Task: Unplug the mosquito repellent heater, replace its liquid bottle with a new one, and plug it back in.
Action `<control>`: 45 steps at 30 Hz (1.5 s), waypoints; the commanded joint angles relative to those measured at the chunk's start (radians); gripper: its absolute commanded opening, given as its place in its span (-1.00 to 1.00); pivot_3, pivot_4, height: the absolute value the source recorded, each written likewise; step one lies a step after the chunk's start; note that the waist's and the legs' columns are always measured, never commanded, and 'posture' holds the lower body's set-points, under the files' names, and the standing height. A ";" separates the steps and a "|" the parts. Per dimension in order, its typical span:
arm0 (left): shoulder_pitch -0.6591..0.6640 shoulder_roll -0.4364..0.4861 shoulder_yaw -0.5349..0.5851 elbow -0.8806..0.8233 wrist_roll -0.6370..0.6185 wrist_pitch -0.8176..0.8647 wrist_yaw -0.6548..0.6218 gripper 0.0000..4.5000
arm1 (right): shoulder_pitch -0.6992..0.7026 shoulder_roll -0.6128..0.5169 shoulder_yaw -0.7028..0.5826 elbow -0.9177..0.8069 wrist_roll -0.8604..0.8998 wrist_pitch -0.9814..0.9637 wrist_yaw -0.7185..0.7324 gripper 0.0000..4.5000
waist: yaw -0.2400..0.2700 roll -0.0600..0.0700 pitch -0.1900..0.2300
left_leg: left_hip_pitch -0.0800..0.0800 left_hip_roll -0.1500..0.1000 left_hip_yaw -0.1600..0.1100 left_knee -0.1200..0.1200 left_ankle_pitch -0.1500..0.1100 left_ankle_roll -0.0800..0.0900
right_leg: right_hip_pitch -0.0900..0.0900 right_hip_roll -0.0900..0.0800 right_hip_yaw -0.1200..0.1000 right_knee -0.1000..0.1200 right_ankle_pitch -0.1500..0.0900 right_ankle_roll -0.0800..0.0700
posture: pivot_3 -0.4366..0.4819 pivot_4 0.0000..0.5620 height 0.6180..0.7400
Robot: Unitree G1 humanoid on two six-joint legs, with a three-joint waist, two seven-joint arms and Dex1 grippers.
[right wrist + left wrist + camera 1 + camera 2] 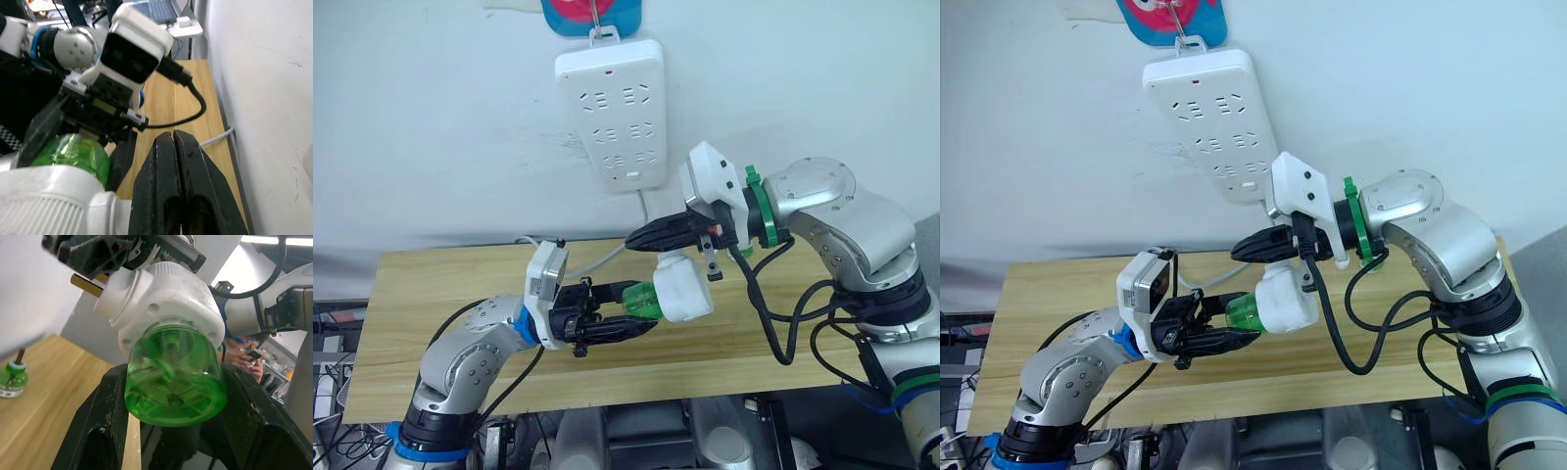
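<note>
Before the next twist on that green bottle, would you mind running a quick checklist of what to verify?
1. Heater unplugged from the power strip: ok, held in the air over the table.
2. Right end effector holding the heater: no, fingers shut with nothing between them.
3. Left end effector on the green bottle: ok, fingers flank both sides.
4. Bottle fully seated in the heater: cannot tell.
5. Other bottle, bare wick, out of the way: ok, standing apart on the table.

Two green bottles, one heater, one power strip.
</note>
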 commanded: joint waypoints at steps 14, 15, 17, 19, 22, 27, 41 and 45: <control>0.130 -0.017 0.098 -0.017 0.085 -0.203 0.027 0.00 | 0.197 -0.061 -0.277 -0.174 0.224 0.237 -0.228 -0.98 | 0.002 0.000 0.000 | 0.000 0.000 0.000 -0.001 0.000 0.000 | 0.000 0.000 0.000 0.000 0.000 0.000 | -0.48 0.12 1.00; 0.142 -0.020 0.105 -0.022 0.086 -0.211 0.034 0.00 | 0.223 -0.059 -0.292 -0.183 0.231 0.249 -0.254 -0.98 | 0.002 0.000 0.000 | 0.000 0.000 0.000 -0.001 0.000 0.000 | 0.000 -0.001 0.000 0.000 0.000 0.000 | -0.48 0.12 1.00; 0.163 -0.023 0.117 -0.033 0.081 -0.220 0.047 0.00 | 0.268 -0.059 -0.310 -0.201 0.244 0.263 -0.290 -0.98 | 0.002 0.000 0.000 | 0.000 0.000 0.000 0.000 0.000 0.000 | 0.000 -0.001 0.000 0.000 0.000 0.000 | -0.49 0.11 1.00; 0.189 -0.022 0.125 -0.047 0.078 -0.225 0.054 0.00 | 0.321 -0.064 -0.322 -0.224 0.251 0.266 -0.314 -0.98 | 0.002 0.000 0.000 | 0.000 0.000 0.000 0.000 0.000 0.000 | 0.000 -0.001 0.000 -0.001 0.000 0.000 | -0.49 0.11 1.00; 0.219 -0.016 0.134 -0.062 0.081 -0.239 0.056 0.00 | 0.382 -0.065 -0.338 -0.253 0.272 0.277 -0.349 -0.98 | 0.001 0.000 0.000 | 0.001 0.000 0.001 0.000 0.000 0.000 | 0.000 -0.001 0.001 -0.001 0.000 0.000 | -0.50 0.10 1.00; 0.251 -0.014 0.162 -0.075 0.087 -0.269 0.072 0.00 | 0.473 -0.077 -0.372 -0.303 0.316 0.300 -0.396 -0.98 | 0.003 0.000 -0.001 | 0.002 0.000 0.001 0.000 0.000 0.000 | 0.000 -0.001 0.001 -0.001 0.000 0.000 | -0.51 0.08 1.00; 0.328 -0.021 0.181 -0.120 0.090 -0.311 0.118 0.00 | 0.700 -0.114 -0.425 -0.391 0.430 0.325 -0.493 -0.98 | 0.004 0.000 -0.026 | 0.004 0.000 0.002 0.000 0.001 -0.001 | 0.002 -0.001 0.002 0.000 0.000 0.000 | -0.50 0.05 1.00; 0.340 -0.022 0.180 -0.125 0.085 -0.319 0.127 0.00 | 0.732 -0.123 -0.430 -0.401 0.456 0.323 -0.511 -0.98 | 0.004 0.000 -0.035 | 0.006 0.000 0.003 0.000 0.000 0.000 | 0.003 0.000 0.004 0.000 0.000 0.000 | -0.51 0.06 1.00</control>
